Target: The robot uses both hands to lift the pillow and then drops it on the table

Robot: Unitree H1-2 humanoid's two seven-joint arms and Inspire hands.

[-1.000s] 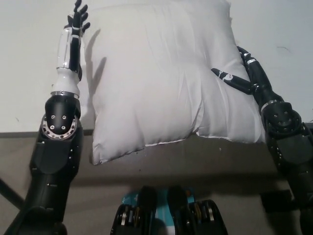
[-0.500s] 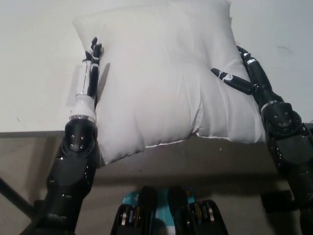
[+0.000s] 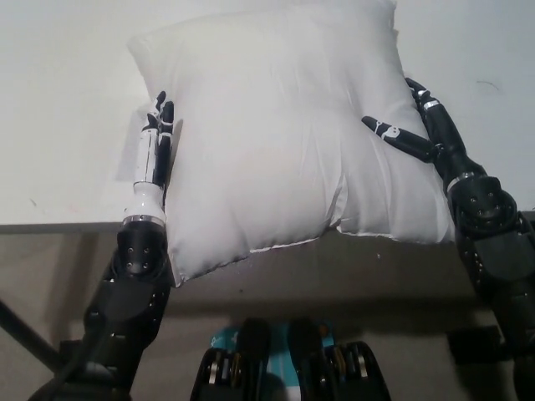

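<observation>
A plain white table lies beneath, and nothing else on it crowds the pillow, whose near edge hangs past the table's front edge. The pillow is roughly square, soft and wrinkled white cloth (a deep crease runs down its near half), turned slightly askew. The left hand presses flat with fingers extended against its left side; the right hand clasps its right edge, thumb lying on top.
</observation>
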